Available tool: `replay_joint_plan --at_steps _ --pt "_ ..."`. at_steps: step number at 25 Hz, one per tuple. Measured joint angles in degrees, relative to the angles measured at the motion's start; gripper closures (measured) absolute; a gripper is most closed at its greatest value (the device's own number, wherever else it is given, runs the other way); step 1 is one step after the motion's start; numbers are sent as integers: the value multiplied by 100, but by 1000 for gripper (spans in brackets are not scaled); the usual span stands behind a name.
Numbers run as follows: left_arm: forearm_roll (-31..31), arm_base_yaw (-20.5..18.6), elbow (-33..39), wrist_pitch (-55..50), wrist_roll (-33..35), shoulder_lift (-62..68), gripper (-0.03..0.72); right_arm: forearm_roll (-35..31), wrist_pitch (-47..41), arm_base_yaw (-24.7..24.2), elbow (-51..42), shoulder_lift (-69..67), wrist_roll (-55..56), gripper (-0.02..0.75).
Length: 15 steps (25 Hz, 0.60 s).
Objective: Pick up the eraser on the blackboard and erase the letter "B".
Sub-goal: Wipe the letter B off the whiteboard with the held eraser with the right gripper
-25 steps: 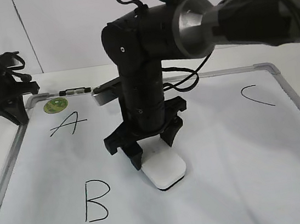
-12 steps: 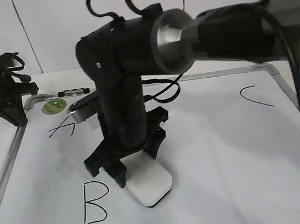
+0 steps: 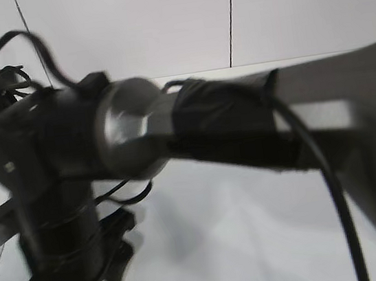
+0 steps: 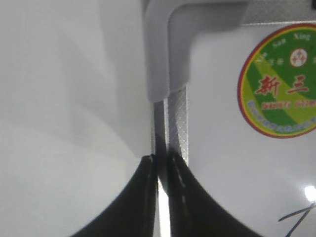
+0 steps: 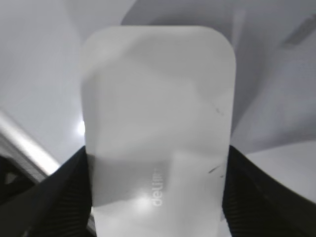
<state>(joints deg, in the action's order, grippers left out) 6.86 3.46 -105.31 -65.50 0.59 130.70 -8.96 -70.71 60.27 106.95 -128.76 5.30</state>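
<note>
The right gripper point(image 5: 158, 197), clamping the flat white rounded plastic eraser point(image 5: 157, 118), has swept left toward the camera; wiping looks underway.

The left gripper point(image 4: 163, 163) is closed on the whiteboard's silver-grey frame point(image 4: 178, 106).

1 eraser point(image 5: 158, 123); 1 whiteboard point(image 4: 170, 64); 1 green sticker point(image 4: 281, 81); 2 grippers: left point(image 4: 162, 163), right point(image 5: 158, 197).

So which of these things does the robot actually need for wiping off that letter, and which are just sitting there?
Needed for the job:
- eraser, clamped between the right gripper fingers
- whiteboard, its frame pinched by the left gripper
- the letter "B": not visible in any view right now

Just sitting there:
- round green sticker near the board's corner
</note>
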Motion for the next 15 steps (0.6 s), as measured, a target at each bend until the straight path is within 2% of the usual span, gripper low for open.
replay_joint_plan --at_steps 5,9,15 --pt "0 0 0 0 0 0 655 -220 0 191 295 -139 10 190" --pt "0 0 0 -4 0 0 655 79 0 -8 480 -254 171 190" --pt "0 0 0 -4 0 0 655 118 0 -338 596 -373 221 190"
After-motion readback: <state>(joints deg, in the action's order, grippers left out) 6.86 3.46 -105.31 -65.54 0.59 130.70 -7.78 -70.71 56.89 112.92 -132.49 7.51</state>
